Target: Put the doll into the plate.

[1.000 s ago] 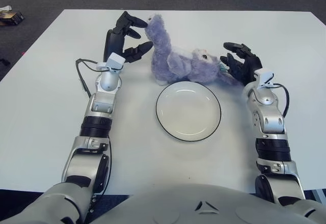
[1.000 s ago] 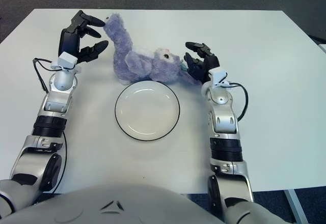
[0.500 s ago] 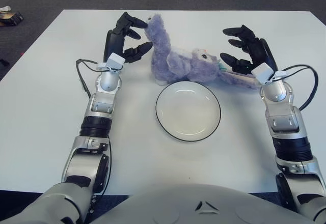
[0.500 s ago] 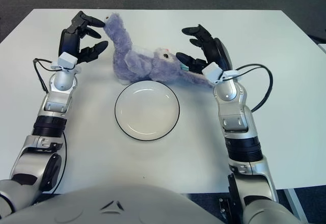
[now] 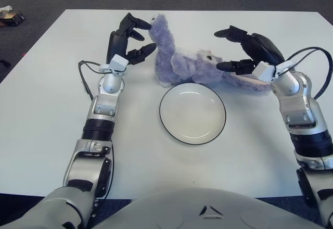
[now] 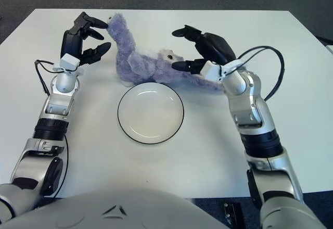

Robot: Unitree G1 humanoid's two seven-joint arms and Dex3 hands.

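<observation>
Doll (image 5: pixel 182 62), centre-top: we judge it soft, light; grip the body. Left hand (image 5: pixel 126 39) mostly closed, right hand (image 5: pixel 244 49) spread, flanking; plate (image 5: pixel 192 113) bare

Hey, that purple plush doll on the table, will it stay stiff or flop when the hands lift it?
Probably floppy: the doll sprawls loosely, one limb raised toward the left hand. Its fuzzy fabric suggests it's light and easy to grip. The open right hand may find its ends sag toward the plate.

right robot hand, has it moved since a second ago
Yes. The right robot hand has lifted and turned at the doll's right end, fingers spread.
</observation>
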